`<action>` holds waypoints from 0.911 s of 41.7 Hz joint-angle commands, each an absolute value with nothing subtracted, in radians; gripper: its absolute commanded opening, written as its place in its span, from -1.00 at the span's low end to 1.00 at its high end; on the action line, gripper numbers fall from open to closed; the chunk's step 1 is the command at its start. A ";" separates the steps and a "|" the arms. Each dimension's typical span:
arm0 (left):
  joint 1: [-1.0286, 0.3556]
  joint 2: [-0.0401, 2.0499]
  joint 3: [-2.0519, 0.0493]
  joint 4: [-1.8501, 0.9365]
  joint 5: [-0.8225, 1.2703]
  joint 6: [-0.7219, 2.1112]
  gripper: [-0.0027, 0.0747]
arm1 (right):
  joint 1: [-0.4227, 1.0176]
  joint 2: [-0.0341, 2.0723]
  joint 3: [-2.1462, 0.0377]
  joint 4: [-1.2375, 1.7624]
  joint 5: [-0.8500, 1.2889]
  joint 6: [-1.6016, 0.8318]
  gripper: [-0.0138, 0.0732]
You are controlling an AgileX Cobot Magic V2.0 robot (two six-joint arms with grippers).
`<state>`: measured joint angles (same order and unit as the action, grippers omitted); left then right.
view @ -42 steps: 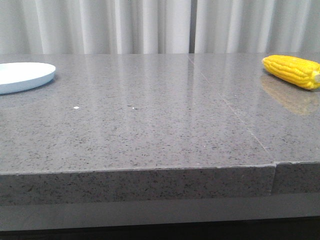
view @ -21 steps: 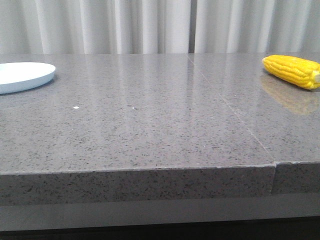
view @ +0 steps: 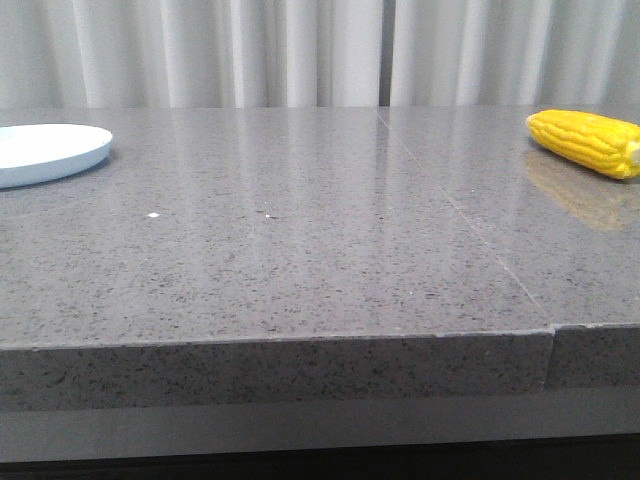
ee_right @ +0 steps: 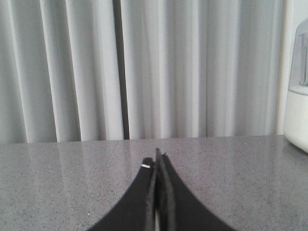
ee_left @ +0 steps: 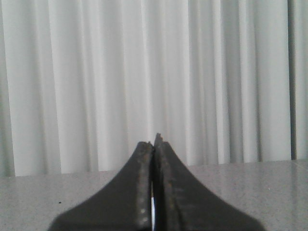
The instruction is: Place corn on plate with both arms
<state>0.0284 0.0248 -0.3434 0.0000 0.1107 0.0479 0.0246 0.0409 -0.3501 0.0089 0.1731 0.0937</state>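
Observation:
The yellow corn (view: 586, 142) lies on the grey stone table at the far right of the front view, its pale stub at the frame's edge. The white plate (view: 48, 153) sits at the far left, partly cut off. Neither arm shows in the front view. In the left wrist view my left gripper (ee_left: 155, 142) is shut and empty, facing white curtains over the table. In the right wrist view my right gripper (ee_right: 157, 159) is shut and empty above the table. Neither wrist view shows the corn or the plate.
The grey speckled table (view: 300, 250) has a seam running from the back towards the front right and a front edge low in the front view. White curtains (view: 300, 50) hang behind. A white appliance (ee_right: 297, 96) stands at the edge of the right wrist view.

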 commanded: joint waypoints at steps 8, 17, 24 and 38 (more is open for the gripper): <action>0.031 0.285 -0.645 -0.011 0.284 0.042 -0.98 | 0.023 0.310 -0.644 0.008 0.337 0.087 -0.96; 0.031 0.467 -0.699 -0.011 0.352 0.042 -0.98 | 0.023 0.500 -0.726 0.008 0.447 0.087 -0.96; 0.031 0.568 -0.697 -0.011 0.385 0.042 -0.98 | 0.023 0.615 -0.725 0.007 0.454 0.087 -0.96; 0.031 0.711 -0.697 -0.012 0.397 0.042 -0.98 | 0.023 0.781 -0.725 0.007 0.454 0.080 -0.90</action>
